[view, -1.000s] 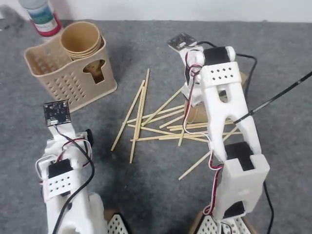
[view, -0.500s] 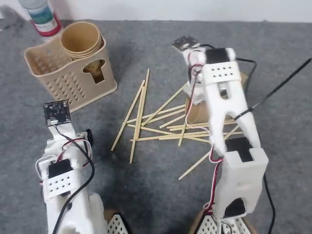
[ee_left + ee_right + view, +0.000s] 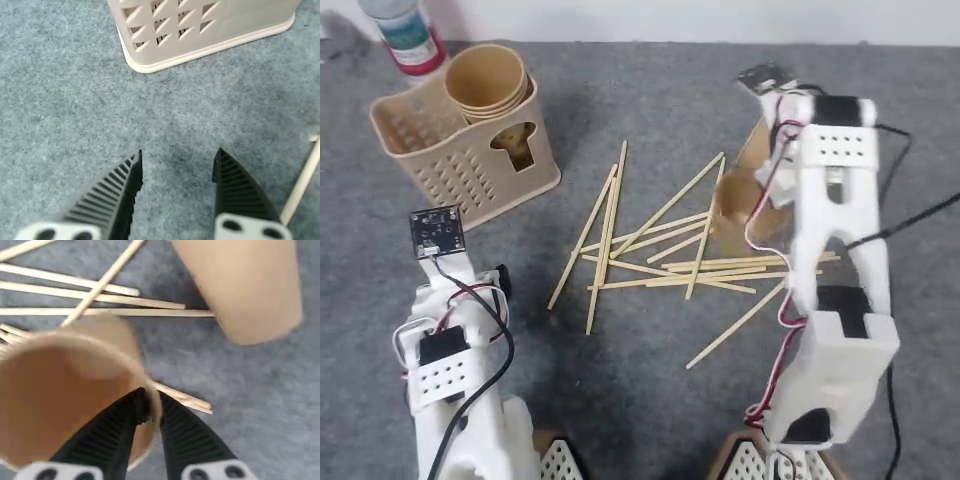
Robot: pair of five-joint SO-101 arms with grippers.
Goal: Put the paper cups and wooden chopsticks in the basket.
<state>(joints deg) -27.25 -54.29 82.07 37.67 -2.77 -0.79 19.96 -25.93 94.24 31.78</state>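
Right wrist view: my right gripper (image 3: 150, 401) is clenched on the rim of a paper cup (image 3: 65, 380), with one finger inside the wall and one outside. I judge the rim pinch suits a body too wide for my jaws to span; the thin wall gives a firm bite. The cup's mouth tilts toward the camera and it hangs over the chopsticks (image 3: 100, 299) on the grey mat (image 3: 260, 405). A second cup (image 3: 250, 285) lies on its side near the first, not touching it.

High view: the paper cup (image 3: 735, 205) sits at the edge of the scattered chopsticks (image 3: 650, 250), beneath my right arm. I cannot tell whether it is lifted clear of them. The basket (image 3: 440, 165) stands well apart across the mat, with stacked cups (image 3: 485, 80) nested at one end, probably to leave room for sticks. A bottle (image 3: 408, 35) stands just behind it.

Left wrist view: my left gripper (image 3: 177, 160) is released, jaws spread with nothing between them, above bare mat near the basket's foot (image 3: 200, 35). One chopstick end (image 3: 302, 185) lies just beside it.

Judgement: the step in hand is carrying this cup to the basket. Two cups and all the sticks remain out, so the task is under half done. Risks: the rim could buckle, or the cup could swing and catch the sticks.
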